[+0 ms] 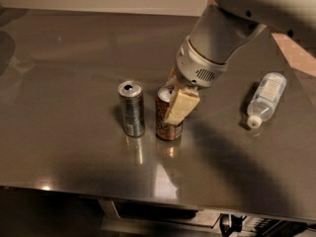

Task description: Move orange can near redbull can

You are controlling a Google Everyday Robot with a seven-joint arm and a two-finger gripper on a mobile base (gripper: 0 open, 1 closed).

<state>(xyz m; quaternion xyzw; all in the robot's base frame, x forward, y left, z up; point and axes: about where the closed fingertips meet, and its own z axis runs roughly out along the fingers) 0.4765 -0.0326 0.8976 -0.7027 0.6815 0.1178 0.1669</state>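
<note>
Where tabletop point(163, 179) shines, jaws opening by orange can point(168, 131) beside redbull can point(132, 108).

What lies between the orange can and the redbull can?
Only bare table, per the camera view; the end effector is opening by the orange can.

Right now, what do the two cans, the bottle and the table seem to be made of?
The slim can: likely aluminium, silver sheen, opened top. The orange can, close by the gripper: probably printed metal, glossy. The bottle, lying flat: clear plastic, see-through, white cap. The table: apparently brushed steel, showing soft reflections.
</note>
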